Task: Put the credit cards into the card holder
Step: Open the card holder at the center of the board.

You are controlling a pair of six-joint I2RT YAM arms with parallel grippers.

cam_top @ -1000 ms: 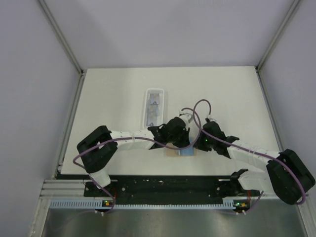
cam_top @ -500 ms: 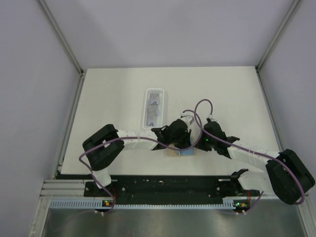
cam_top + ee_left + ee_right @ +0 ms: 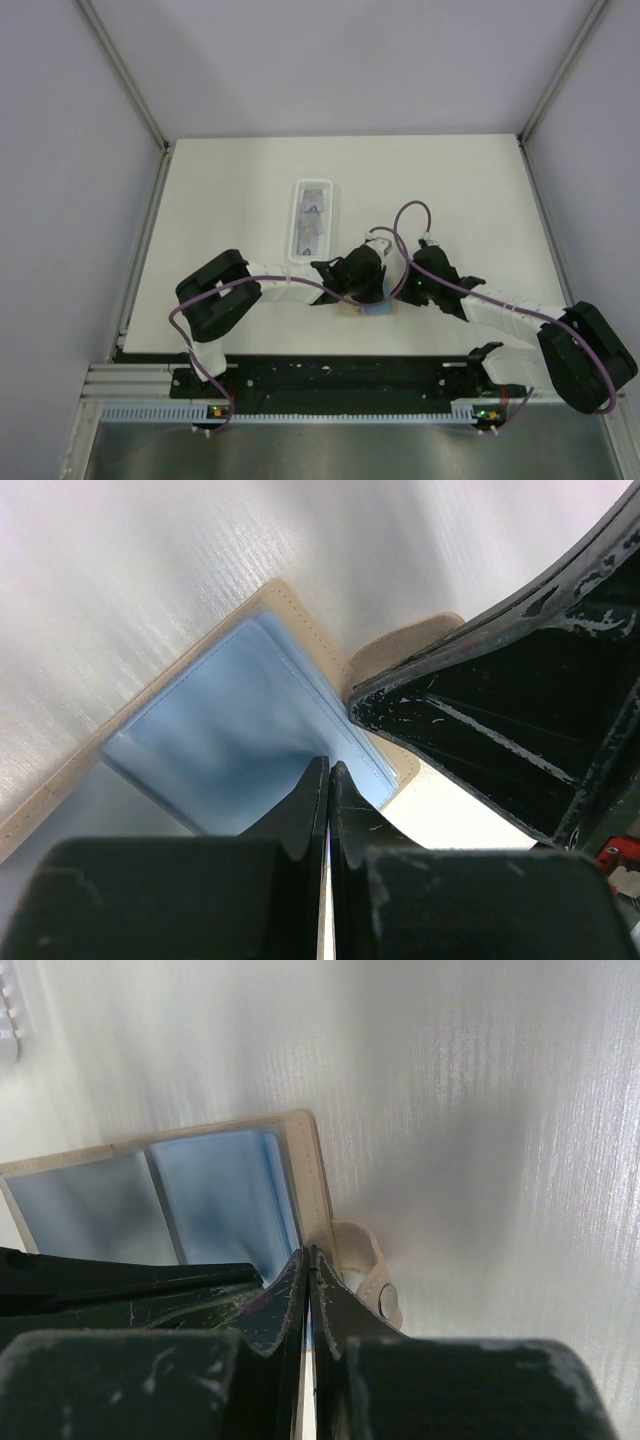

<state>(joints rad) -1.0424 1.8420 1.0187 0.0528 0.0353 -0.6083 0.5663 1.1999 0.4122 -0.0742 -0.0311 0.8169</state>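
Tan leather-like edging frames the card holder [image 3: 374, 310], which lies opened flat on the white table [image 3: 230, 200], light blue inside facing up, toward 6 o'clock of the tabletop and close to the near edge. Both arms meet over it in the overhead view, the left reaching in from 9 o'clock and the right from 3 o'clock. On the left wrist camera the left gripper [image 3: 328, 772] has its two black fingers pressed together, tips just above the blue lining; only a hairline pale sliver shows between them, and whether anything thin is pinched there cannot be told. At 2 o'clock of those tips, a black finger of the other arm sits over the holder's corner, beside the tan closing tab [image 3: 405, 645]. On the right wrist camera the right gripper [image 3: 306, 1256] is likewise closed tight, its tips at the holder's edge, with the tab and its small snap dot [image 3: 388, 1300] just at 4 o'clock of them and the blue pockets spreading toward 10 o'clock. The credit cards [image 3: 312, 215], pale with small dark marks, lie inside a long clear plastic tray [image 3: 295, 225] at about 11 o'clock of the holder, apart from both grippers. How many cards the tray holds is not clear from above.
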